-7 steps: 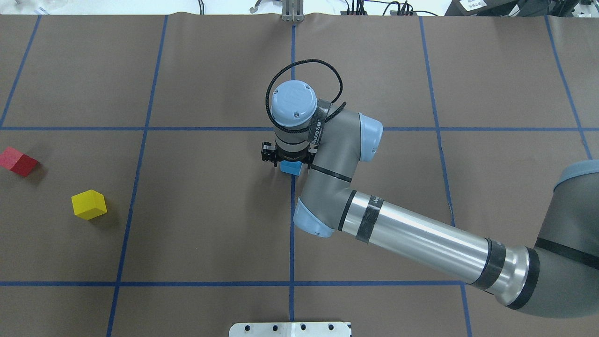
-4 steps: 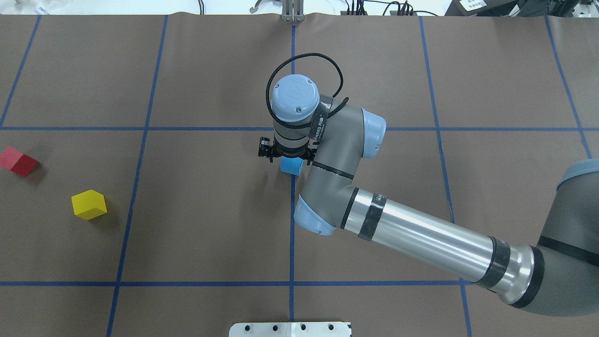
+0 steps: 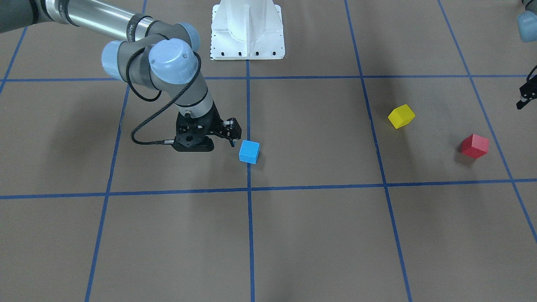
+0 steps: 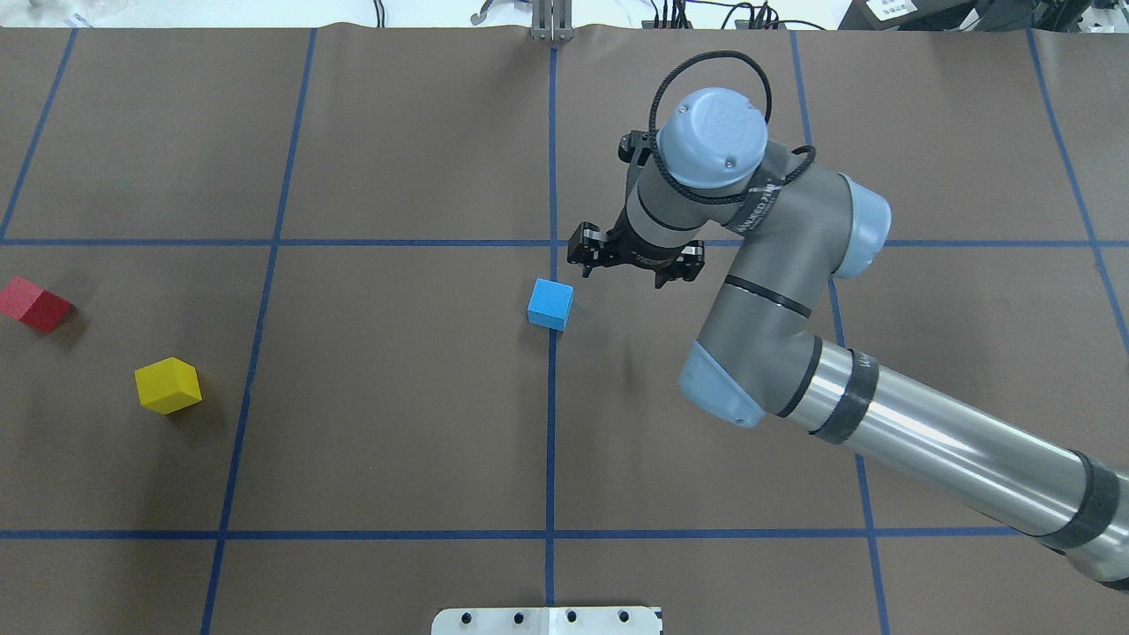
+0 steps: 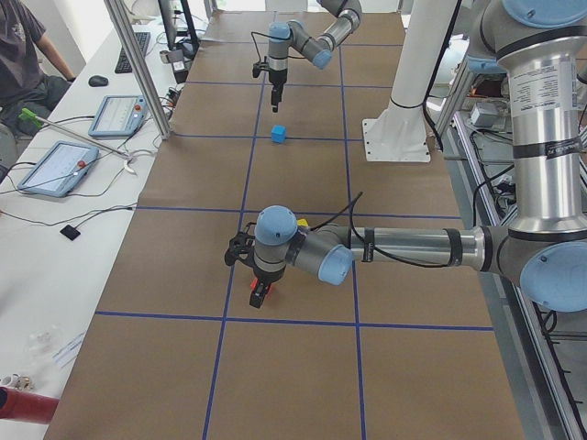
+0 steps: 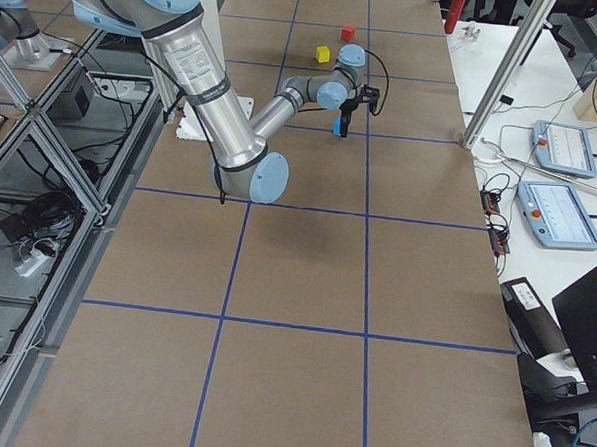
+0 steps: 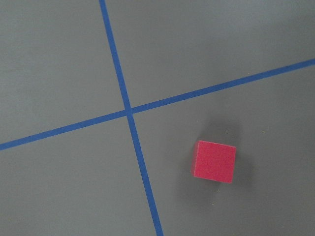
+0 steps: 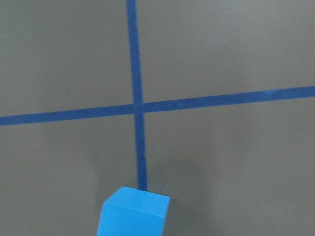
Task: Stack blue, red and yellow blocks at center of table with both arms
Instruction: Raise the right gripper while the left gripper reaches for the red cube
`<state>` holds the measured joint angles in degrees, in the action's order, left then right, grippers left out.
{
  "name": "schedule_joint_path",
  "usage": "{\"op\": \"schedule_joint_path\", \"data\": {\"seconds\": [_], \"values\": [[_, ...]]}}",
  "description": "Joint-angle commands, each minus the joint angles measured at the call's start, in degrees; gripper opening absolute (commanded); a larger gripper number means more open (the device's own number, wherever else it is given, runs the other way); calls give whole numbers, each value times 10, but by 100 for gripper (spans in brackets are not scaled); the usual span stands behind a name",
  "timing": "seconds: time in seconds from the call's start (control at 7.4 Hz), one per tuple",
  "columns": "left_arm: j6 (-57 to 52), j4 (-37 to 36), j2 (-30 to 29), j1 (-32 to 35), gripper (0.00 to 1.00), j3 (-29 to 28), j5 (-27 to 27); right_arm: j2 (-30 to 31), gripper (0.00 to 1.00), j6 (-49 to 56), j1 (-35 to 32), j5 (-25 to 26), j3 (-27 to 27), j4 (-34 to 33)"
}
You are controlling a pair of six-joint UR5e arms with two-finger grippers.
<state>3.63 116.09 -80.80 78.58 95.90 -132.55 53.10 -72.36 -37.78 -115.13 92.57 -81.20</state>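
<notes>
Overhead, left to right: the red block [image 4: 35, 304] sits at the left edge of the tabletop [image 4: 397, 423], with the yellow block [image 4: 168, 385] near it at 4 o'clock. The blue block [image 4: 550, 304] sits on the centre line, untouched by any fingers. The right gripper [image 4: 635, 265] has its fingers wide and empty; blue lies at their 8 o'clock. The left gripper [image 5: 262, 293] hovers over red and is the nearer arm. Its finger spread: wide.
</notes>
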Motion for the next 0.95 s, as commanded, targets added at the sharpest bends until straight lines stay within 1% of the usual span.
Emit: {"op": "schedule_joint_path", "data": {"seconds": [0.0,0.14,0.41,0.81], "values": [[77,33,-17,-91,100,-20,46,69,100,2,-26,-7,56,2],[81,47,-19,-109,99,-32,67,81,100,6,-30,-5,56,2],[81,109,-28,-119,99,-79,66,84,100,10,-29,2,53,2],[83,109,-48,-125,99,-98,61,84,100,9,-25,6,51,2]]}}
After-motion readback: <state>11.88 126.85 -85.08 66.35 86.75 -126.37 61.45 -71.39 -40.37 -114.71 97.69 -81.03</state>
